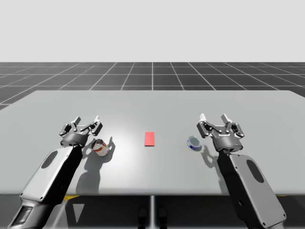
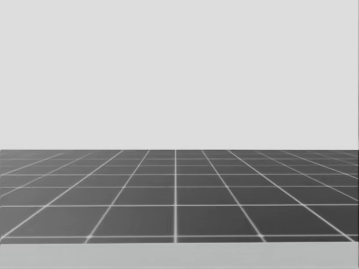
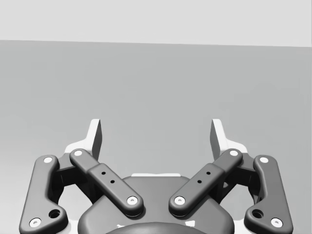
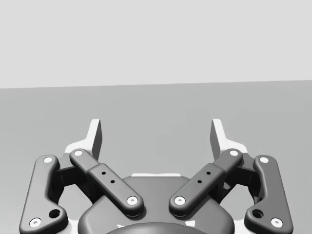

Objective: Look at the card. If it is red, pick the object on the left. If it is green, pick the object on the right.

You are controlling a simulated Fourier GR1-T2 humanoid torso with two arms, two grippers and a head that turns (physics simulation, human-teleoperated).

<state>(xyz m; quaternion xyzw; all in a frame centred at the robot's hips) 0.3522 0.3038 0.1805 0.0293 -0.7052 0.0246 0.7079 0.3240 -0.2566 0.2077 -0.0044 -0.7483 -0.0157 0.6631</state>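
In both wrist views the jaws stand spread wide with nothing between them: my left gripper (image 3: 157, 139) and my right gripper (image 4: 157, 139) each look along bare grey tabletop (image 3: 156, 83) ahead of the fingers. In the high view my left gripper (image 1: 86, 119) sits left of centre and my right gripper (image 1: 213, 117) right of centre, both over the table. The small red-and-white metal can (image 1: 100, 147) lies just beside the left wrist, behind the fingertips and toward the frame's lower left. The small blue metal can (image 1: 194, 143) lies likewise just beside the right wrist. Whether either can is upright or tipped is hard to make out. The flat red rectangular card (image 1: 149, 139) rests at mid-frame between the cans. Both arms are cut off by the bottom edge. The head view holds dark gridded floor (image 2: 175, 196) above a pale strip of table at the bottom.
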